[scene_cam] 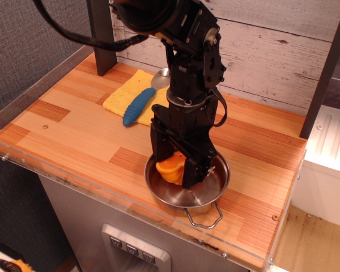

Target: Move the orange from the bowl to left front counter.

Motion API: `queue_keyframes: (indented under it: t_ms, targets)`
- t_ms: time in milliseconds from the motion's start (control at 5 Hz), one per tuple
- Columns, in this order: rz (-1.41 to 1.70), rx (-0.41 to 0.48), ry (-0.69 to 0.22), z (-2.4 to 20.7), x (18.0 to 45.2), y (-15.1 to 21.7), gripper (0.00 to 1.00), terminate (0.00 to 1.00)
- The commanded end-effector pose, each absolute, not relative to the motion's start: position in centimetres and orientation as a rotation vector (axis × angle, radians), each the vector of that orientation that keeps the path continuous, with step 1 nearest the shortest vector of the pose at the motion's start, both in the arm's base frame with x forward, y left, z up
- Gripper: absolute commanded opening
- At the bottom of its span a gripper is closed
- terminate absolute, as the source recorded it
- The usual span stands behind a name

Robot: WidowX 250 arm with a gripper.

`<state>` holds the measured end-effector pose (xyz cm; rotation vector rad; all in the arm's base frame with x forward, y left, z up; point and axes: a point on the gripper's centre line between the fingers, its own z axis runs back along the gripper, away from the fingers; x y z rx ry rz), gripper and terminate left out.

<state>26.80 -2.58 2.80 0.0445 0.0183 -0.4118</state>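
Observation:
The orange [170,167] is a bright orange toy half, tilted inside the shiny steel bowl [207,192] near the front edge of the wooden counter [73,130]. My black gripper [175,168] reaches down into the bowl with one finger on each side of the orange. The fingers press against it, so the gripper is shut on the orange. The orange's right side is hidden by a finger. One wire handle [204,218] of the bowl points toward the front.
A yellow cloth [124,93] lies at the back left with a blue-handled spoon [137,106] on it. A dark post [102,39] stands at the back left. A clear plastic rim [102,195] runs along the counter's front. The left front counter shows bare wood.

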Motion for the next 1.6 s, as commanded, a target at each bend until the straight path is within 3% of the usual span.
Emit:
queue_keyframes:
  t_ms: [0,200,400,600,800,1000,1200,1400]
  targets:
    - [-0.403,0.025,-0.007,3.2,27.2,-2.2,1.00,0.00]
    - [-0.391,0.008,0.009,2.6,27.4,-1.9,1.00,0.00]
    - [-0.387,-0.004,0.059,0.5,27.8,-2.1,1.00,0.00]
    - [-0.405,-0.011,0.017,0.7,27.7,-2.6,0.00,0.00]
    - [-0.449,-0.028,-0.034,2.2,27.4,-3.1,0.00,0.00]
    - [-0.503,-0.104,-0.115,5.8,26.6,-3.7,0.00,0.00]
    - [-0.408,-0.121,-0.201,10.2,26.6,-2.1,0.00,0.00]
    - [-0.247,-0.049,-0.202,11.5,26.9,2.6,0.00,0.00]
